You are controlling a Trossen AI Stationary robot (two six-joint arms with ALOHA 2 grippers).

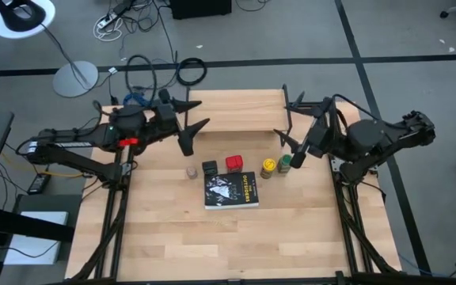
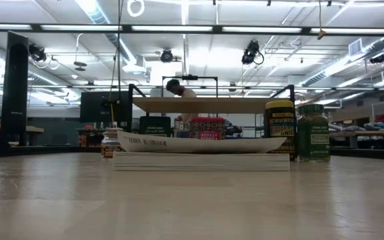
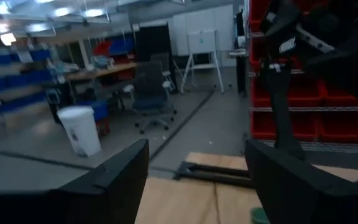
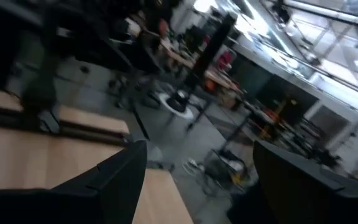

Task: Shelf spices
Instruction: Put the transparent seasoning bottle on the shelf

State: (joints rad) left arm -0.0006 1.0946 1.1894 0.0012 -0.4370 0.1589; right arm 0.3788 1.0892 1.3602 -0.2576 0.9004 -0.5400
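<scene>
High view: five spices (image 1: 236,165) sit in a row on the desk (image 1: 165,229) before the shelf (image 1: 236,111). Both claws, left (image 1: 190,127) and right (image 1: 286,127), hang open (empty); approach end jars first, squarely.

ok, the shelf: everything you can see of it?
The shelf is a long, narrow light-wood plank on thin black metal legs, standing level at the table's far edge. Its top is bare; nothing rests on it. Both arms flank it, neither end effector touching. From the low view it spans behind the book and the spices, which stand on the table in front.
</scene>
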